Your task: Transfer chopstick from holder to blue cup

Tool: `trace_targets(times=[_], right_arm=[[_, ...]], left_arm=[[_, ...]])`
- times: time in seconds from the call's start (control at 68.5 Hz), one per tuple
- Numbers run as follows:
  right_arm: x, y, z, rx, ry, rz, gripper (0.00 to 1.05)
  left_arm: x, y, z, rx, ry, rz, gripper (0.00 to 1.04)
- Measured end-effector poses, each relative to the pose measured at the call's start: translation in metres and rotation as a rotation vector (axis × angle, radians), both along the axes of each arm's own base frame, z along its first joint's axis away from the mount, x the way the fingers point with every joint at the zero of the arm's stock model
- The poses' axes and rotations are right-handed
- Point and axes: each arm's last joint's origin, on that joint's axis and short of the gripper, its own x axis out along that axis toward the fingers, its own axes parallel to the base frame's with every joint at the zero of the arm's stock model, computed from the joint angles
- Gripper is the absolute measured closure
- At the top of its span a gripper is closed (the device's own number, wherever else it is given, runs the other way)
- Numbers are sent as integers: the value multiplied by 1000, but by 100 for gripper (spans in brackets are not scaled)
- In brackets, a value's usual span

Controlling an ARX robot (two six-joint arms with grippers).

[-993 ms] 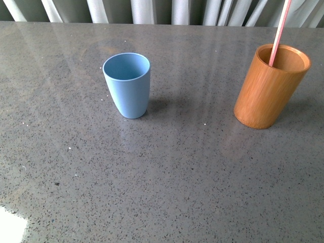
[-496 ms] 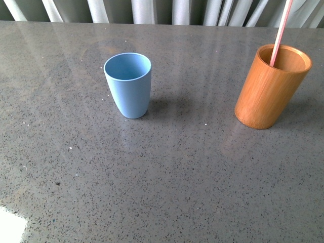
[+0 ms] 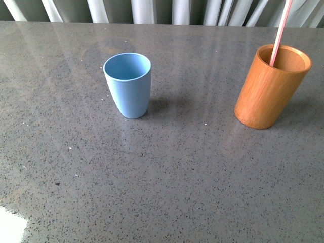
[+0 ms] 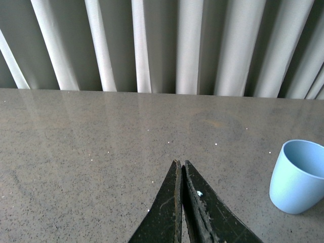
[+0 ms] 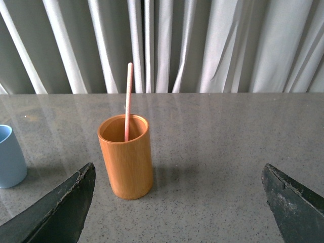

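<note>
One each: chopstick (image 3: 280, 31), holder (image 3: 266, 93), blue cup (image 3: 129, 93)

no text, label, brand or number readable, blue cup (image 3: 127, 86) plain; holder (image 3: 268, 91) unmarked

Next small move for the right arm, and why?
Probably ease the right gripper forward toward the chopstick above the holder rim: its jaws are wide open and empty, the chopstick stands in the holder ahead, and the blue cup is empty.
</note>
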Motion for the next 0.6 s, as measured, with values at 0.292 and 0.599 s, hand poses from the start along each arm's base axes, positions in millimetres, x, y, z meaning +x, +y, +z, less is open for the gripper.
trace_targets(times=[0.292, 0.599], right_arm=[[0, 0, 0, 0, 0, 0, 9], [0, 0, 0, 0, 0, 0, 9]], left_arm=[[-14, 0, 5, 0, -19, 0, 103], [-26, 0, 9, 0, -31, 0, 103]])
